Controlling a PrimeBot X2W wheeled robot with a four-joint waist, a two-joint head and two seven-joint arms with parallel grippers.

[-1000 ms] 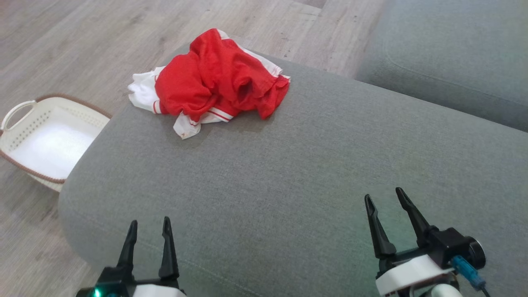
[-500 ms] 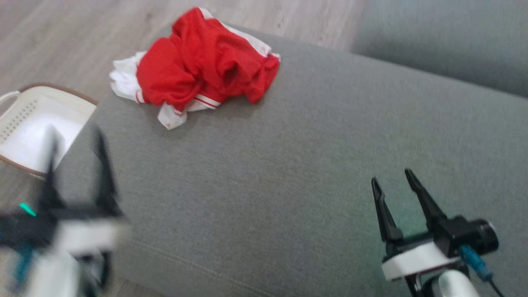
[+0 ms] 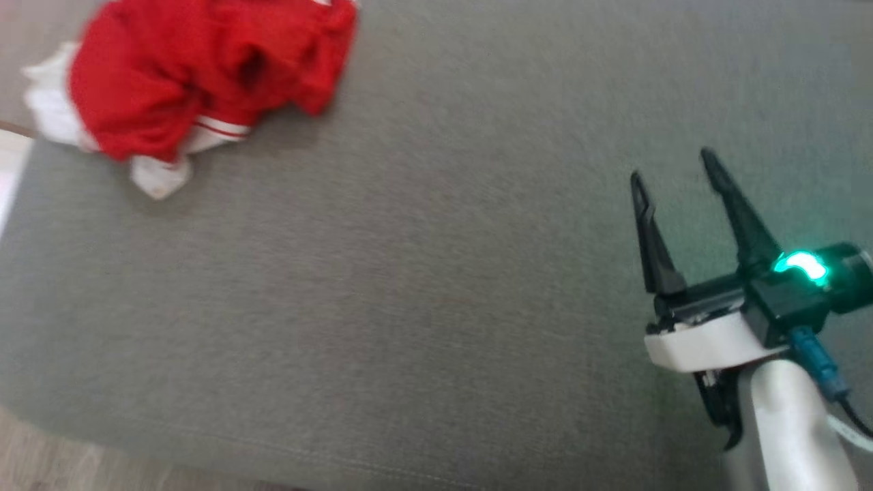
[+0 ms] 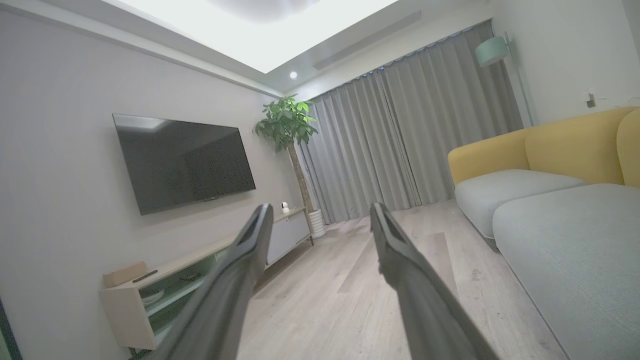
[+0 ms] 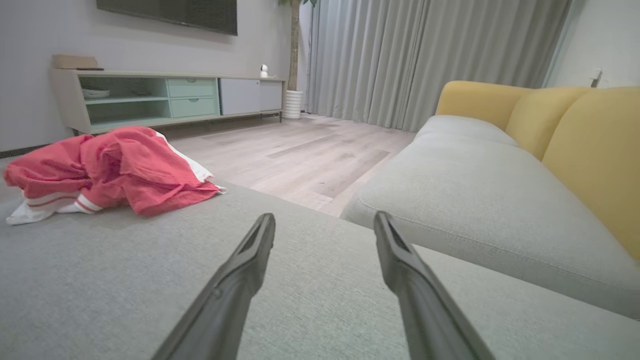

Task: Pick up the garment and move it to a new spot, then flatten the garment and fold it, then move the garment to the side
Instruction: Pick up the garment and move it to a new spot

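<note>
Our right pincer [image 3: 670, 166] hovers over the cushion's [image 3: 409, 307] near right part, fingers apart, empty. Our left pincer [image 4: 320, 212], also apart, points beyond the cushion across the floor [image 4: 320, 310]. The garment [image 3: 191, 75] lies crumpled at the cushion's far left corner.

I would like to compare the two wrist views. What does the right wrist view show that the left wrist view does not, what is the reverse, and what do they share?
Right wrist view: the red and white garment, lying crumpled ahead and to the left of the open right gripper.
Left wrist view: the lit ceiling panel, a teal floor lamp and the open left gripper, aimed across the room.
Both: the TV cabinet, the potted plant, grey curtains, the yellow sofa back, grey cushions and the wooden floor.
</note>
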